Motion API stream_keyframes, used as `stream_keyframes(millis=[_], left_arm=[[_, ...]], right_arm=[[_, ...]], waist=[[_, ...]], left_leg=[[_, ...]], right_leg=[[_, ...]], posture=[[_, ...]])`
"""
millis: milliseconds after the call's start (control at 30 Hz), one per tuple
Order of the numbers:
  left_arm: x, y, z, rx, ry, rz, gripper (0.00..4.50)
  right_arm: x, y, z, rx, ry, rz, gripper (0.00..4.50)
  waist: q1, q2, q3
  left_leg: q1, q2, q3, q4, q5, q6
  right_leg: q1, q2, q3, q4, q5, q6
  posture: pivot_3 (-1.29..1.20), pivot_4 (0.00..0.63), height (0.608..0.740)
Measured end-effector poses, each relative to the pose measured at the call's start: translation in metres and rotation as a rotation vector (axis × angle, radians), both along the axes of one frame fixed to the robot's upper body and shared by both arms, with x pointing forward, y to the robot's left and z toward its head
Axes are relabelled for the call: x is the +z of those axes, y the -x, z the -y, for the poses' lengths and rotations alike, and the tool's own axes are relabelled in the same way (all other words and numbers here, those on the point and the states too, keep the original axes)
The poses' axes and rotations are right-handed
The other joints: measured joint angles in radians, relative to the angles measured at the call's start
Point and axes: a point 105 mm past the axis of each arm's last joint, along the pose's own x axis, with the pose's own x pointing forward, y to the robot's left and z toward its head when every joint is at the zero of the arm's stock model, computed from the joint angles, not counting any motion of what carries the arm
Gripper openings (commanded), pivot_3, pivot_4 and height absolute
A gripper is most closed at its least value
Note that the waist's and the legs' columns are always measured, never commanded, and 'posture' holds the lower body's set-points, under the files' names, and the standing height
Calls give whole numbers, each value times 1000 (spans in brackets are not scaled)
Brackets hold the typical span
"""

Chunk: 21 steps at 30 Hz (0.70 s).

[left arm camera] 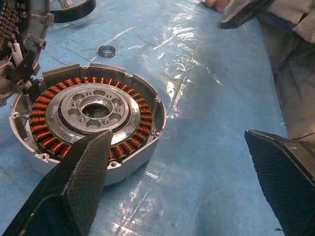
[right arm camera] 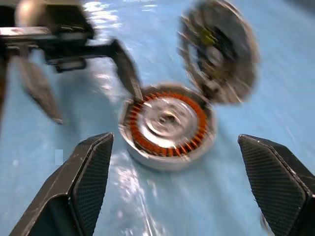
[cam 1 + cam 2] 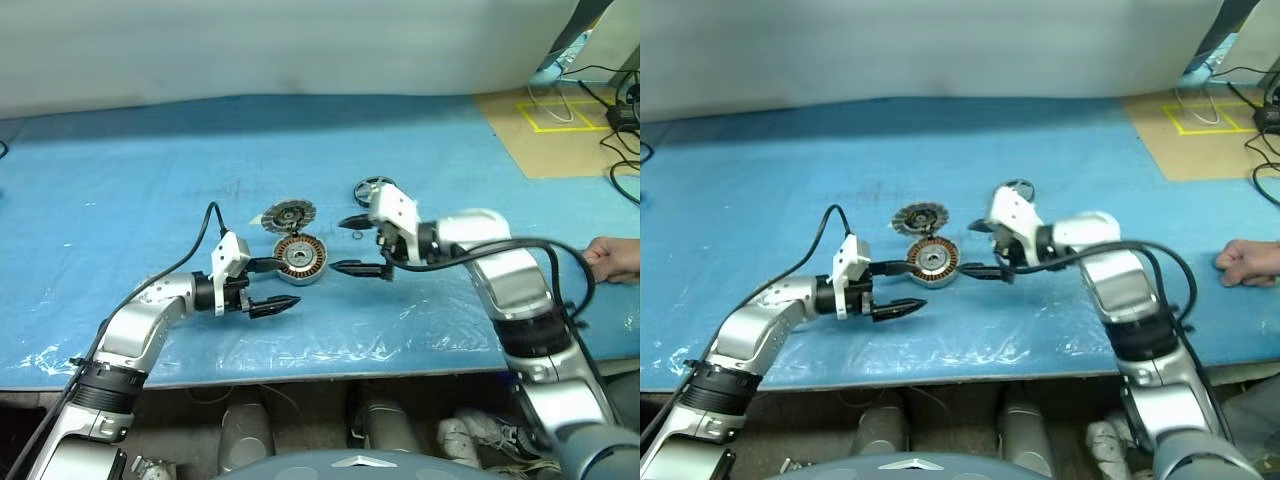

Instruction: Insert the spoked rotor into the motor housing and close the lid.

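Note:
The motor housing lies on the blue table cover, its copper windings ringing a silver hub. Its lid stands tilted up on the far side, ribbed inner face showing. The spoked rotor lies flat further back, to the right, behind my right wrist. My left gripper is open left of the housing, one fingertip against its rim. My right gripper is open and empty just right of the housing, well above the table.
A small metal ring lies on the cover between the housing and the rotor. A person's hand rests at the right table edge. Cables and yellow tape marks are at the back right. The table's front edge runs close below the arms.

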Motion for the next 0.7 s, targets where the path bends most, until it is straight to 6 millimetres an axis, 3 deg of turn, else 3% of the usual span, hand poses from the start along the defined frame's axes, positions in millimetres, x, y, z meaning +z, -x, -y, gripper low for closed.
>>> stream_keyframes(millis=[167,267,500,700], left_arm=[[0,1,1,-3,0,2,4500],[1,0,0,-4,-6,5,4500],[13,-9,7,-29,11,56,4500],[17,-7,9,-40,34,89,4500]], right_arm=[[-19,-17,36,-293,-103,16,4310],[-37,-23,43,-390,-119,0,4310],[-61,-39,22,-441,-170,-30,4310],[-60,-51,2,-419,-163,23,4310]], waist=[[-13,0,0],[-12,0,0],[-14,0,0],[-12,0,0]], left_leg=[[2,0,0,0,0,0],[1,0,0,0,0,0],[1,0,0,0,0,0],[0,0,0,0,0,0]], right_leg=[[0,0,1,1,0,1],[0,0,1,1,0,1],[0,0,1,0,0,0],[0,0,0,0,0,1]], posture=[[0,150,740],[0,150,740],[0,150,740],[0,150,740]])
